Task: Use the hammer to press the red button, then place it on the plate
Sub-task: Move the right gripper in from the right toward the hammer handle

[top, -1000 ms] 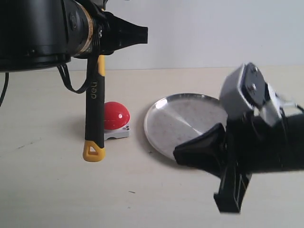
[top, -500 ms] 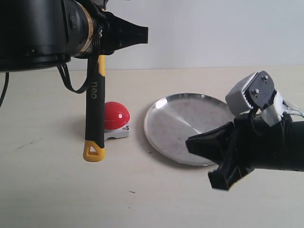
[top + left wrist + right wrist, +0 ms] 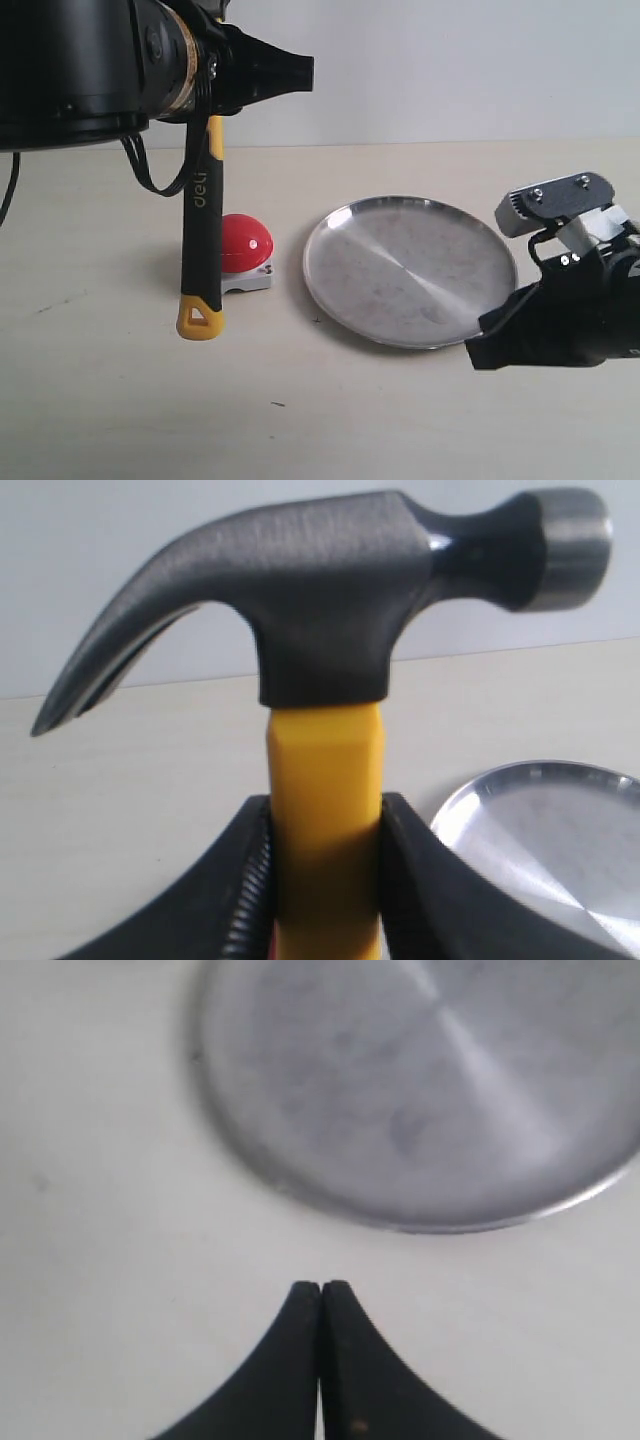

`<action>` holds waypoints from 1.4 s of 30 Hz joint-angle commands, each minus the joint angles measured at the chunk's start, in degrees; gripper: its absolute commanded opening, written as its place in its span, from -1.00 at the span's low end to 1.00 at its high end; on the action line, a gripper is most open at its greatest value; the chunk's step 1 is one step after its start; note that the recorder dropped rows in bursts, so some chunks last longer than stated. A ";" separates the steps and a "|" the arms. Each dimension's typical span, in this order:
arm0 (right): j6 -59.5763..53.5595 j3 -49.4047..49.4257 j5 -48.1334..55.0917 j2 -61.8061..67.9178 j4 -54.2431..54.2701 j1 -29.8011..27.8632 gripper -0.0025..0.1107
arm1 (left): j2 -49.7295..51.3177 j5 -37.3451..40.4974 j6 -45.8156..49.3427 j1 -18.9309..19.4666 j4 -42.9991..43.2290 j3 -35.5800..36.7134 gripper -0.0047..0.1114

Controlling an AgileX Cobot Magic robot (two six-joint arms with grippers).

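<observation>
My left gripper (image 3: 325, 830) is shut on the yellow neck of the hammer (image 3: 320, 600), just under its dark claw head. In the exterior view the hammer (image 3: 200, 220) hangs upright. Its yellow looped tip is low over the table, just left of the red button (image 3: 243, 243), and its head is hidden behind the arm. The silver plate (image 3: 410, 270) lies right of the button, with nothing on it. My right gripper (image 3: 485, 350) is shut and holds nothing, low by the plate's near right rim. The right wrist view shows its tips (image 3: 320, 1288) just short of the plate (image 3: 420, 1080).
The pale tabletop (image 3: 120, 400) stretches bare in front of the button and plate. A white wall (image 3: 450, 70) backs the table. A black cable (image 3: 145, 170) loops down from the left arm beside the hammer handle. The plate's edge (image 3: 560, 830) shows in the left wrist view.
The right arm has swung right and settled lower, off the plate's face to its near right rim. The left gripper and the hammer have stayed almost still.
</observation>
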 commanded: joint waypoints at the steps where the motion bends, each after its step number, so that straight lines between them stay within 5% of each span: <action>1: 37.32 2.61 -17.35 -2.21 -35.11 5.59 -0.88 | -0.92 -0.20 -0.15 -0.12 2.92 -0.63 -0.92; 10: 66.68 9.83 -51.45 -0.08 -71.75 8.28 -0.44 | -0.67 -0.17 -0.15 -0.12 2.92 -0.63 -0.92; 19: 64.17 6.41 -67.41 11.91 -73.83 8.16 0.19 | -0.67 -0.17 -0.15 -0.12 2.92 -0.63 -0.92; 23: 64.19 4.76 -74.44 15.75 -75.66 8.16 0.21 | -0.67 -0.17 -0.15 -0.12 2.92 -0.63 -0.92; 42: 76.10 -10.04 -76.80 28.73 -84.76 8.16 0.21 | -0.67 -0.17 -0.15 -0.12 2.92 -0.63 -0.92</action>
